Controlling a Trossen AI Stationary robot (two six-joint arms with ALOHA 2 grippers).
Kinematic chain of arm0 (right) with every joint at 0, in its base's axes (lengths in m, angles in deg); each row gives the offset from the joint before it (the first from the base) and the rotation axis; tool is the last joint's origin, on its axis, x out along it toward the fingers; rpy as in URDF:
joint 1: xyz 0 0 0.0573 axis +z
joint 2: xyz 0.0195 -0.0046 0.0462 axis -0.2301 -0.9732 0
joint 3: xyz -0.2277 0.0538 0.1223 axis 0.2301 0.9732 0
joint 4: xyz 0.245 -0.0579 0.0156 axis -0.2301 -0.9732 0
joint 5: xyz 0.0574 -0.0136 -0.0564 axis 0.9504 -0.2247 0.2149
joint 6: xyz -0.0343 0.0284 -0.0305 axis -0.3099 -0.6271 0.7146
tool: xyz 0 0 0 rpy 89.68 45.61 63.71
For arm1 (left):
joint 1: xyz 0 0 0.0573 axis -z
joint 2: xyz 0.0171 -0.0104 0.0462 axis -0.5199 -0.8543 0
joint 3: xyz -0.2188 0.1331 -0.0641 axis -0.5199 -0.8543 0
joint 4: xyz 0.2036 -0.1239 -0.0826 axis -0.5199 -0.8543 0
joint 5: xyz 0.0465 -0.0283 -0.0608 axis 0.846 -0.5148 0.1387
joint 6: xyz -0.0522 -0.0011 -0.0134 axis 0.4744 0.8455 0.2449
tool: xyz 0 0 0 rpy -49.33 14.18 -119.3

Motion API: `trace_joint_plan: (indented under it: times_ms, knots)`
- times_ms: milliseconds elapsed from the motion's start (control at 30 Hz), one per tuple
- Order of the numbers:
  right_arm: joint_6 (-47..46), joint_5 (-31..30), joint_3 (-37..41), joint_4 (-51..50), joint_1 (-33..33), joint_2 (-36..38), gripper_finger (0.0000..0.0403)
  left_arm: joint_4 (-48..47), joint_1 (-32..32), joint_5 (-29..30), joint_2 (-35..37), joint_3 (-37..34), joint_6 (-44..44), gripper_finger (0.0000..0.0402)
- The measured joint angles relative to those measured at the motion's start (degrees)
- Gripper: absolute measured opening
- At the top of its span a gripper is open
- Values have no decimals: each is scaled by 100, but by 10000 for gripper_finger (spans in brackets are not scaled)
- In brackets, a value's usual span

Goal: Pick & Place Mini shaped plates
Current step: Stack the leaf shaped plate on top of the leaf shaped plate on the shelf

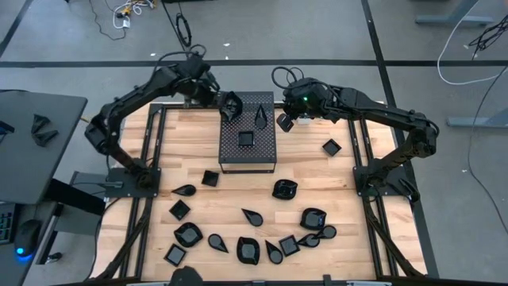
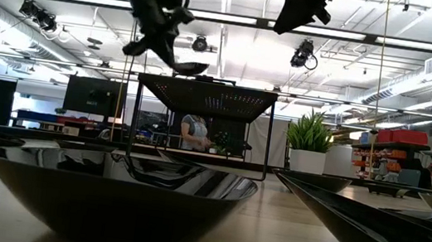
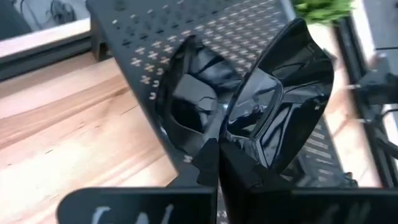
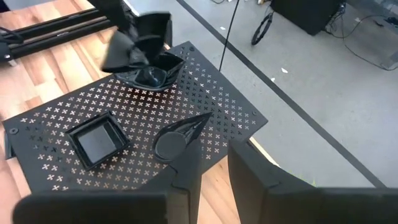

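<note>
From above, my left gripper [image 1: 228,104] is at the far-left corner of the perforated box [image 1: 248,133], its fingers clamped on the rim of a rounded-leaf plate [image 1: 232,106] held over that corner. A teardrop plate [image 1: 262,116] and a square plate [image 1: 246,138] already lie on the box top. My right gripper [image 1: 284,121] hangs just off the box's far-right corner, holding nothing. The other mini plates [image 1: 248,249] are scattered over the near half of the wooden worktop [image 1: 317,171], with one square dish [image 1: 331,146] off to the right of the box.

From table height, a big black dish [image 2: 118,196] fills the foreground. Behind it the box [image 2: 207,95] stands on thin legs, and my left gripper [image 2: 159,42] holds its plate [image 2: 181,66] just above the box top. A potted plant [image 2: 309,142] stands at the worktop's far edge, and a person [image 2: 193,132] shows in the room beyond.

Through my left wrist camera, my fingers [image 3: 208,163] are pressed together on the glossy plate [image 3: 280,99] over the perforated surface.

Through my right wrist camera, my fingers [image 4: 249,168] stand partly apart and empty, near the teardrop plate [image 4: 177,137] and square plate [image 4: 96,140]; the left gripper [image 4: 140,43] with its plate is across the box.
</note>
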Motion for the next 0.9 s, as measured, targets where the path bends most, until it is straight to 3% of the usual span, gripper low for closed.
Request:
trace_joint_plan:
  times_ms: [900]
  knots:
    - [15, -4, 0, 158, 0, 0, 80, -15, -51, 541, -271, -2, -409, 10]
